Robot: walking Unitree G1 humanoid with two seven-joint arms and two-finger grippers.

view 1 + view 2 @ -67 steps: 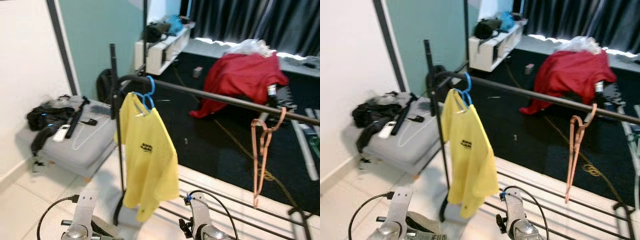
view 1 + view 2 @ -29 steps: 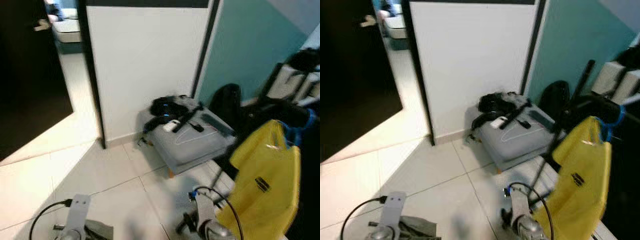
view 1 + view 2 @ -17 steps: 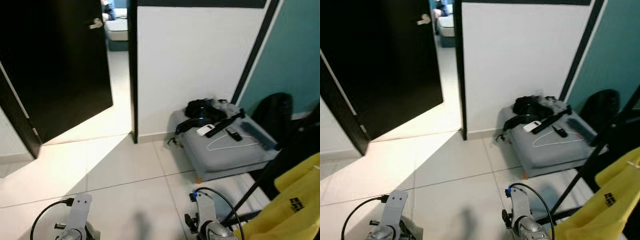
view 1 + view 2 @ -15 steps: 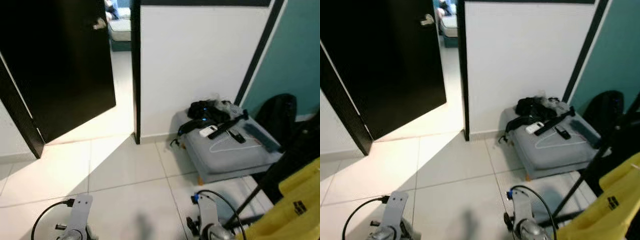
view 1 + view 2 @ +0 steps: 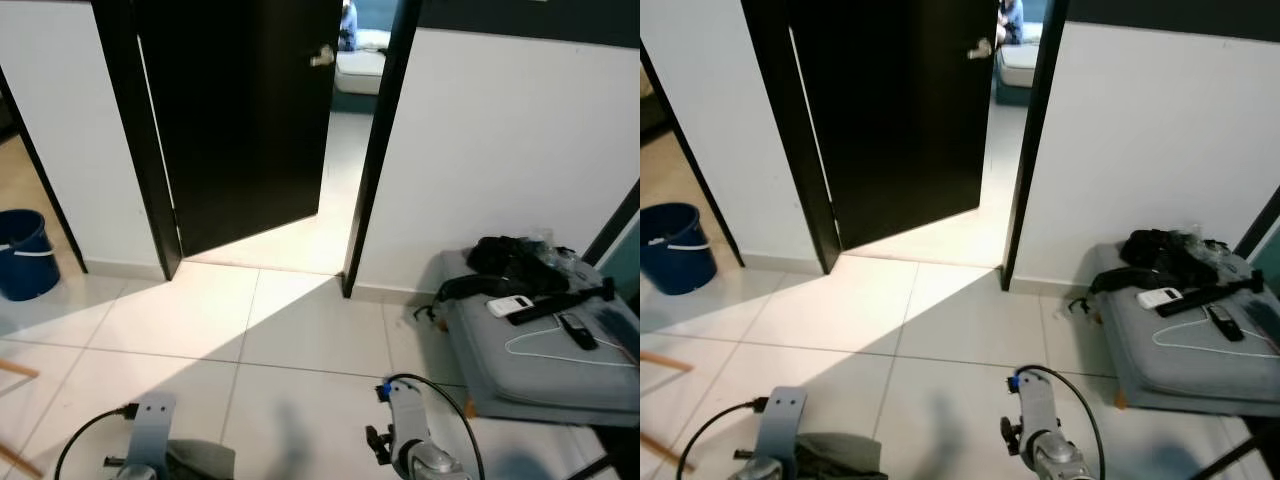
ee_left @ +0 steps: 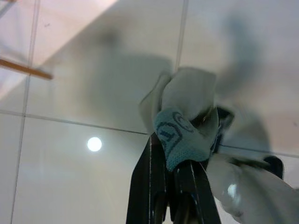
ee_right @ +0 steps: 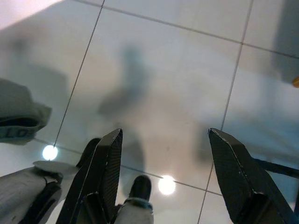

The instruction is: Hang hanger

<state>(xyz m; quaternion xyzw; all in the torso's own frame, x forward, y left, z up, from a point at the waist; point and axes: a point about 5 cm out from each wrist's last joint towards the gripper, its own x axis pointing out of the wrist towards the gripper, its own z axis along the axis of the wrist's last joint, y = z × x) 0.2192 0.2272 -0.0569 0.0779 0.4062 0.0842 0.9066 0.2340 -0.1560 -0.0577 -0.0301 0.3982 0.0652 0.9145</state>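
A thin white wire hanger (image 5: 535, 342) lies flat on a low grey cushion (image 5: 520, 385) by the white wall at the right. Both my arms hang low at the bottom of the eye views, well short of the cushion. In the left wrist view my left gripper (image 6: 175, 144) is shut on a grey cloth with a teal cuff (image 6: 187, 107), which bunches up above the fingers; the same cloth (image 5: 200, 462) lies beside my left arm (image 5: 150, 440). My right gripper (image 7: 164, 133) stands open over bare floor tiles with nothing between its fingers.
On the cushion also lie black straps (image 5: 510, 265), a white remote (image 5: 508, 306), a black stick (image 5: 560, 300) and a small black handset (image 5: 573, 330). A black door (image 5: 240, 120) stands ajar ahead. A blue bucket (image 5: 22, 255) sits far left. Pale tiled floor stretches between.
The camera has swung left: the rack with the yellow shirt has left the picture, and the black door and blue bucket have come in. Both grippers look unchanged.
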